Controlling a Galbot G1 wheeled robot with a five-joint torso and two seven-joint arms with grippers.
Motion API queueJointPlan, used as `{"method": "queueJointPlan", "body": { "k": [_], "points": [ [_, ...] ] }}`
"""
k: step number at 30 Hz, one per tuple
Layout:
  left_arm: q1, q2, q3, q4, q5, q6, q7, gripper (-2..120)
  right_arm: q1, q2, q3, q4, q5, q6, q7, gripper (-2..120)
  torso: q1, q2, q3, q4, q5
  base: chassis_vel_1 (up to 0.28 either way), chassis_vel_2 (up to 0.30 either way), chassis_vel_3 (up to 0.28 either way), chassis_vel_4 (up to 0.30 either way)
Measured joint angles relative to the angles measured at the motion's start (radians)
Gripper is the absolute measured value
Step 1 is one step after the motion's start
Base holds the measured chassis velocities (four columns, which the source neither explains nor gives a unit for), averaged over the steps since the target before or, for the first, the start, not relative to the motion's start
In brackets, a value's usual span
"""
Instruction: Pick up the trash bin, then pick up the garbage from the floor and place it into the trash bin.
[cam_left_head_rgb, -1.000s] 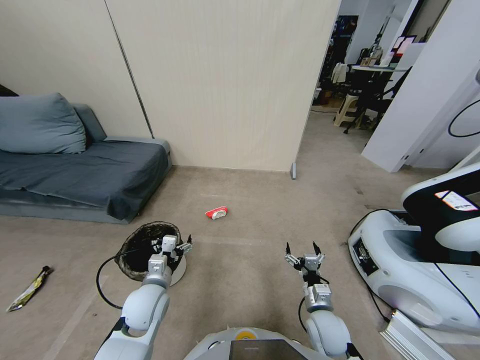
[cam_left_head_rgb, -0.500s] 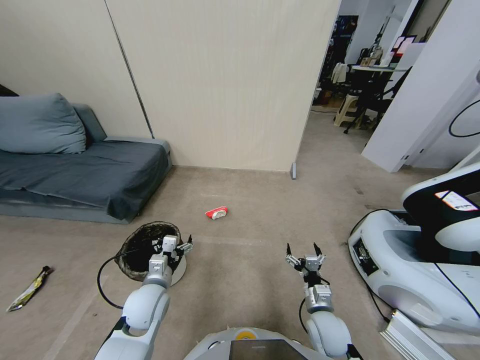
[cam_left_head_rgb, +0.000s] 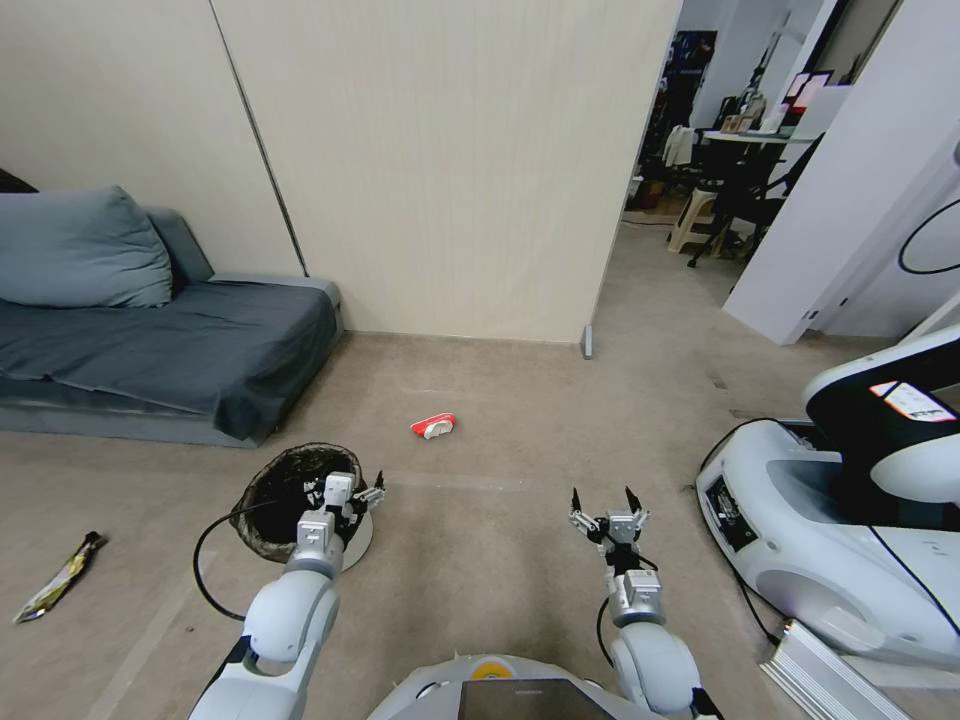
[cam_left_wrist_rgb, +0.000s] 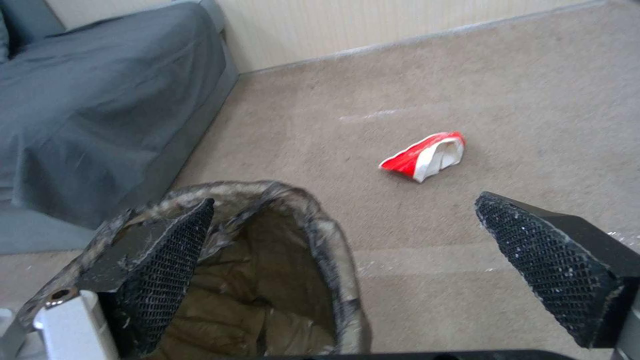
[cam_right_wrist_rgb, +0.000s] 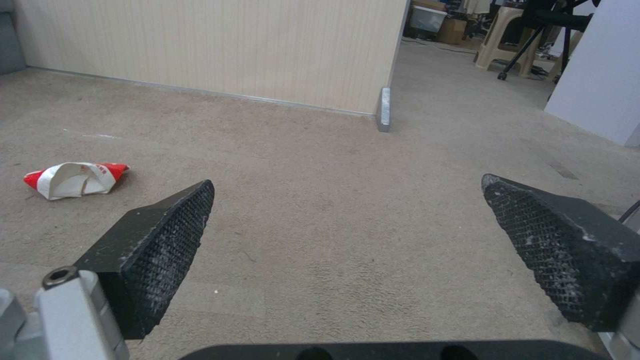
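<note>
The trash bin (cam_left_head_rgb: 285, 490), white with a black liner over its rim, stands on the carpet at front left. My left gripper (cam_left_head_rgb: 350, 491) is open at its right rim. In the left wrist view the bin's rim (cam_left_wrist_rgb: 327, 240) runs between the two fingers of the left gripper (cam_left_wrist_rgb: 345, 202), one finger (cam_left_wrist_rgb: 167, 265) inside the bin and the other outside. A red-and-white crumpled wrapper (cam_left_head_rgb: 433, 426) (cam_left_wrist_rgb: 425, 156) (cam_right_wrist_rgb: 73, 180) lies on the floor beyond the bin. A yellow and dark snack packet (cam_left_head_rgb: 58, 578) lies far left. My right gripper (cam_left_head_rgb: 601, 505) (cam_right_wrist_rgb: 347, 182) hangs open and empty above bare carpet.
A grey sofa (cam_left_head_rgb: 150, 340) stands at the left against the wall. A beige partition wall (cam_left_head_rgb: 450, 170) rises ahead, with a doorway (cam_left_head_rgb: 690, 200) to its right. Another white robot base (cam_left_head_rgb: 830, 520) with cables sits close on the right. A black cable (cam_left_head_rgb: 205, 570) loops by the bin.
</note>
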Motion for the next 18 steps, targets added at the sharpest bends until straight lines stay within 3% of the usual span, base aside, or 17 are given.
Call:
{"method": "queueJointPlan", "body": {
  "k": [13,18],
  "points": [
    [-0.02,0.045,-0.049,-0.007,-0.106,0.112,-0.047,100,-0.003,0.001,0.0,-0.008,-0.009,0.004,0.0,100,0.0,0.0,0.0,0.0,-0.0001,0.0,0.0,0.0,0.0],
    [-0.042,0.084,-0.121,-0.019,-0.169,0.176,-0.078,100,-0.009,0.0,0.002,-0.012,-0.011,0.009,0.001,100,0.0,0.0,0.0,0.0,-0.0001,0.0,0.0,0.0,0.0]
  ]
}}
